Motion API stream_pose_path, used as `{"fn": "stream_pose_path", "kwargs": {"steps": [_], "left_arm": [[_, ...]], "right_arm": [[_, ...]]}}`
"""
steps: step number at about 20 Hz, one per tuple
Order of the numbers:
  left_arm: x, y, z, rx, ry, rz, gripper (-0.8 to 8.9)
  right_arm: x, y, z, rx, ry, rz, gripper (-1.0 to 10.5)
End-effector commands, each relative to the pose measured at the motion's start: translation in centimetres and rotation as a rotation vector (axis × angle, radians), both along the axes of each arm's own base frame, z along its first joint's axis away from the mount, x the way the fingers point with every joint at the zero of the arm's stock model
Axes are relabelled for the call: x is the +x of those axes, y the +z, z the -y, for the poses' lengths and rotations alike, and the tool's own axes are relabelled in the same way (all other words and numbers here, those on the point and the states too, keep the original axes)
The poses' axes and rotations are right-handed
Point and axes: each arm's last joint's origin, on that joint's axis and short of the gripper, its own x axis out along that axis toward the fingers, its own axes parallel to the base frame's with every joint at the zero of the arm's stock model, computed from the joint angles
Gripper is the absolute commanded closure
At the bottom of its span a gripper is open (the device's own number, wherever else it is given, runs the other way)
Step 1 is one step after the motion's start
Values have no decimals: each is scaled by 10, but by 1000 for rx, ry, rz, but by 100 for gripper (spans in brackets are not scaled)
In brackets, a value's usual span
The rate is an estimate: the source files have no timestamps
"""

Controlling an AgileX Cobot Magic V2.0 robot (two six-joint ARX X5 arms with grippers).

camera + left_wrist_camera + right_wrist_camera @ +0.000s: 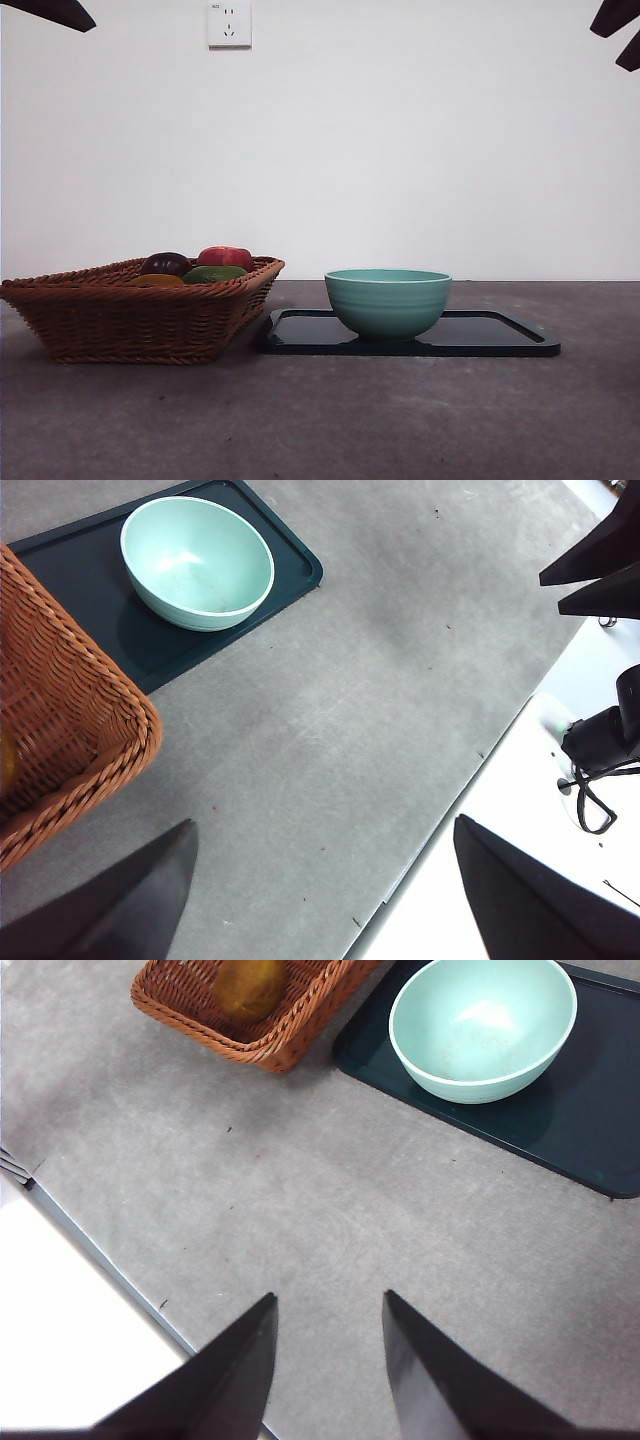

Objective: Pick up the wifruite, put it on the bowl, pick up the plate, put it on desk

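Observation:
The teal-green bowl [388,300] stands empty on a flat black tray [500,335] on the grey desk [400,420]. A wicker basket [130,315] to its left holds a red fruit [225,257], a dark purple one [165,263], a green one [215,273] and a yellow-brown one [155,281]. The right wrist view shows the bowl [483,1025] and a brown-yellow fruit [250,985] in the basket. My left gripper [325,823] and right gripper [329,1298] are both open and empty, high above the desk, away from everything.
Both arms show only as black tips at the top corners of the front view. The left wrist view shows the bowl [197,560], the basket corner [60,700], the desk's edge and the other gripper [600,570]. A wall socket [229,23] is behind.

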Motion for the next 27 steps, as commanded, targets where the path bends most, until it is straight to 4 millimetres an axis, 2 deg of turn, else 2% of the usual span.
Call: {"fn": "stream_pose_path", "kwargs": {"steps": [1,4,5,7,9,12,16,21,27], "left_arm": [[1,3,1,-4,-16,18,408],[1,3,1,-4,-16,19,408],[1,3,1,-4,-16,19,409],[1,3,1,-4,-16,19,408],[1,3,1,-4,-16,20,408],[1,4,2,-5,-16,21,408],[2,4,2,-8,-16,27,408],[2,4,2,-10,-17,33,408],[2,4,2,-9,-18,35,408]], "right_arm": [[1,2,-1,1,5,13,778],[3,4,-2,30,-28,17,778],[6,7,-2,59,-91,21,771],[13,14,-5,104,-163,32,671],[25,21,-8,88,-210,46,639],[56,34,-15,59,-253,35,639],[114,42,-24,11,-290,-13,639],[180,23,-36,-59,-309,-93,639],[224,-22,-50,-100,-304,-164,640]]}}
